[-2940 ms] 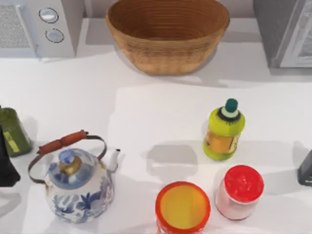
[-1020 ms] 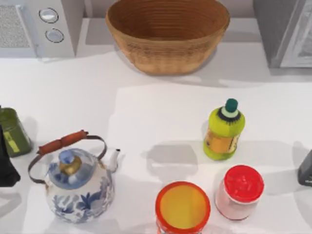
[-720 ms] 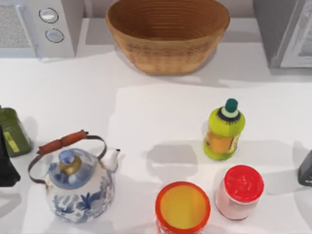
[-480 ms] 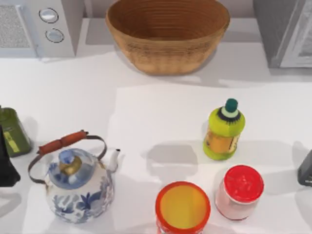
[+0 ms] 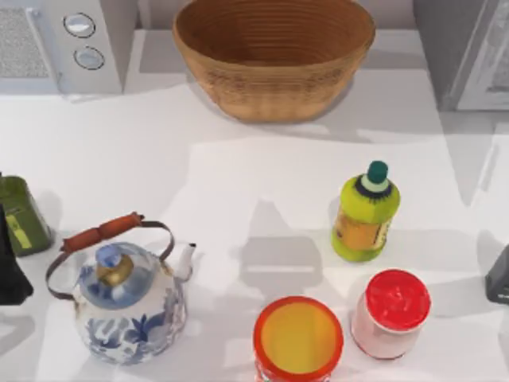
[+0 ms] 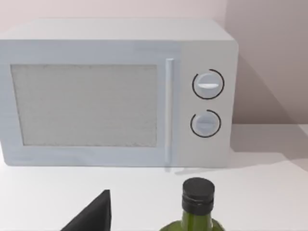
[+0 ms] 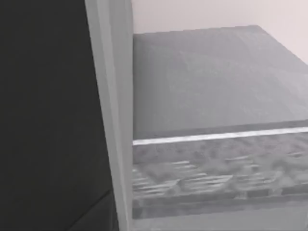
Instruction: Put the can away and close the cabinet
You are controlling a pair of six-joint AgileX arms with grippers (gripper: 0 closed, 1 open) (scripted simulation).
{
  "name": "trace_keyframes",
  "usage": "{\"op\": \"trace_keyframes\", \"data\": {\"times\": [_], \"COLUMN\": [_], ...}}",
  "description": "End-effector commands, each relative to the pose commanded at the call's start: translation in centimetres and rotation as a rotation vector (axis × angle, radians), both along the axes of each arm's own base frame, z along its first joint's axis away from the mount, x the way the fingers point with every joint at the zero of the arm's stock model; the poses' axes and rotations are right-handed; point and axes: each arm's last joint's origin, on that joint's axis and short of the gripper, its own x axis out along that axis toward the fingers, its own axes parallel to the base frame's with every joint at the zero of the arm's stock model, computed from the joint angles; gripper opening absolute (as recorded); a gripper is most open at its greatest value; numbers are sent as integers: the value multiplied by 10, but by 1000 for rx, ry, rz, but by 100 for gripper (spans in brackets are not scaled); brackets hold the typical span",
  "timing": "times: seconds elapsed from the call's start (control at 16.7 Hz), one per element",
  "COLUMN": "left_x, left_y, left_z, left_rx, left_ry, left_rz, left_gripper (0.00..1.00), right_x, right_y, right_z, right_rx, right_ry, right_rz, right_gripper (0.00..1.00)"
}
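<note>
- The white desk (image 5: 238, 183) carries a woven basket (image 5: 274, 52) at the back centre, with a white microwave (image 5: 60, 44) in the back left corner and a grey cabinet (image 5: 465, 52) in the back right corner.
- The can (image 5: 298, 341), orange-red with a yellow top, stands upright at the front edge of the desk, a little right of centre, touched by neither gripper.
- Just to the right of the can stands a jar with a red lid (image 5: 391, 312); the two are close but apart.
- Behind that jar is a yellow-green bottle with a dark green cap (image 5: 366, 211), upright.
- A blue-and-white kettle (image 5: 127, 298) with a reddish handle sits at the front left, well apart from the can.
- A dark green bottle (image 5: 22, 215) stands at the far left edge, just beside the left gripper (image 5: 9, 274); the left wrist view shows its black cap in front of the microwave's door and two dials.
- The left gripper is parked low at the left edge; I cannot tell how its fingers stand.
- The right gripper (image 5: 499, 274) sits at the far right edge, near the red-lidded jar; I cannot tell whether it is spread or closed.
- The right wrist view looks at the cabinet: a dark panel beside a pale upright edge, and the cabinet's grey top.
</note>
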Motion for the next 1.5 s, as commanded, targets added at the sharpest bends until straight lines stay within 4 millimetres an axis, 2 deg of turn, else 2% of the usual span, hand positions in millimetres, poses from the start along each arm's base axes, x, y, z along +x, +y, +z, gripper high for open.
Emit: {"op": "trace_keyframes", "data": {"times": [0.12, 0.24, 0.42, 0.6, 0.84, 1.02, 1.08, 1.14, 1.26, 1.5], "left_x": [0, 0, 0, 0, 0, 0, 0, 0, 0, 0], "left_y": [0, 0, 0, 0, 0, 0, 0, 0, 0, 0], "left_z": [0, 0, 0, 0, 0, 0, 0, 0, 0, 0], "left_rx": [0, 0, 0, 0, 0, 0, 0, 0, 0, 0], "left_ry": [0, 0, 0, 0, 0, 0, 0, 0, 0, 0], "left_rz": [0, 0, 0, 0, 0, 0, 0, 0, 0, 0], "left_gripper": [100, 100, 100, 100, 100, 100, 100, 100, 100, 100], "right_x": [14, 16, 0, -24, -40, -40, -46, -45, -36, -6], "right_y": [45, 92, 151, 187, 202, 202, 192, 192, 192, 193], "right_z": [-1, 1, 9, 18, 23, 23, 27, 27, 29, 27], "right_rx": [-21, -47, -71, -73, -66, -66, -77, -77, -75, -79], "right_ry": [14, 7, -35, -82, -112, -112, -122, -123, -126, -117], "right_rz": [0, -1, -3, -4, -5, -5, -53, -53, -53, -53], "right_gripper": [100, 100, 100, 100, 100, 100, 100, 100, 100, 100]}}
